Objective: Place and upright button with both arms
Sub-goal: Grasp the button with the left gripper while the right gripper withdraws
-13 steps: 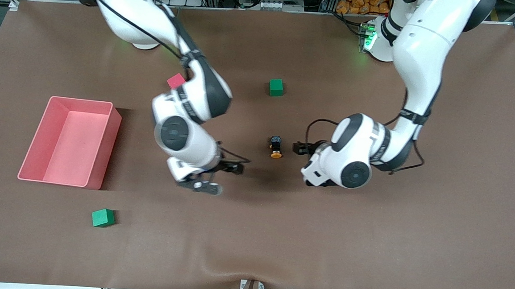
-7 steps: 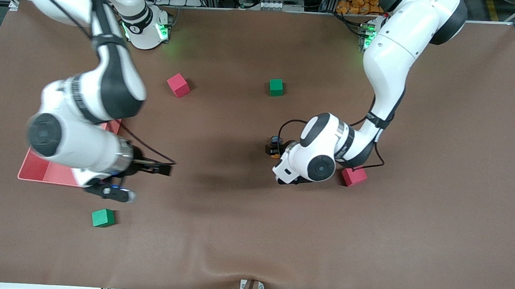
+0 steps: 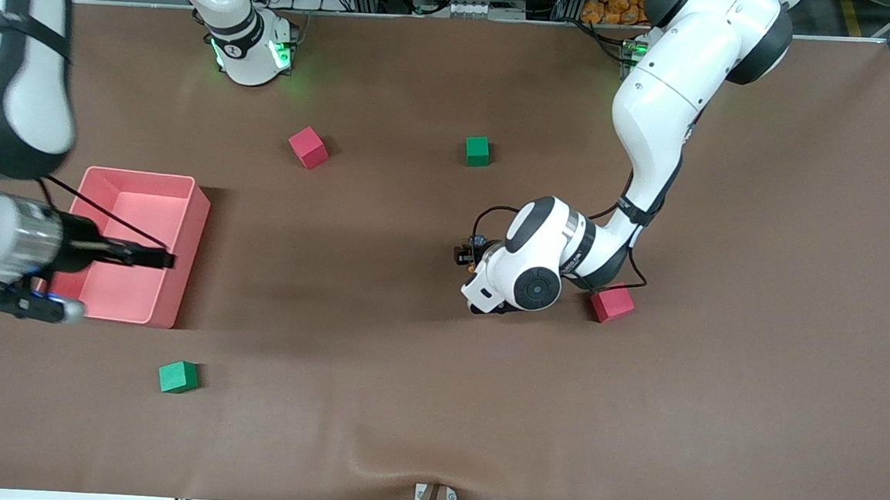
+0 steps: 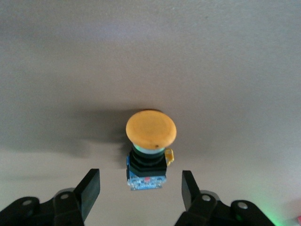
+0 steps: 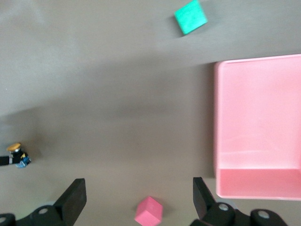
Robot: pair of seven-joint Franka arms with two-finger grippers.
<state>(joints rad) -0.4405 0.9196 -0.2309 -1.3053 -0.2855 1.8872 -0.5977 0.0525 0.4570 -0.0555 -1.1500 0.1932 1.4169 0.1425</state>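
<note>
The button lies on its side on the brown table, orange cap (image 4: 150, 128) on a black and blue body. In the front view the button (image 3: 476, 243) is mostly hidden under my left hand. My left gripper (image 4: 138, 190) is open and low at the table. Its fingers (image 4: 89, 188) stand on either side of the button's body without touching it. The left gripper also shows in the front view (image 3: 464, 256). My right gripper (image 3: 158, 259) is open and empty over the pink bin (image 3: 198, 212). In the right wrist view the right gripper (image 5: 138, 200) sees the button (image 5: 16, 155) small and distant.
A red cube (image 3: 612, 303) lies beside my left arm's wrist. Another red cube (image 3: 308, 147) and a green cube (image 3: 477, 151) lie nearer the bases. A second green cube (image 3: 178, 377) lies nearer the camera than the bin. The right wrist view shows the bin (image 5: 258, 127).
My right arm has swung away from the middle toward its end of the table, to over the pink bin. My left gripper has moved in until its open fingers flank the button.
</note>
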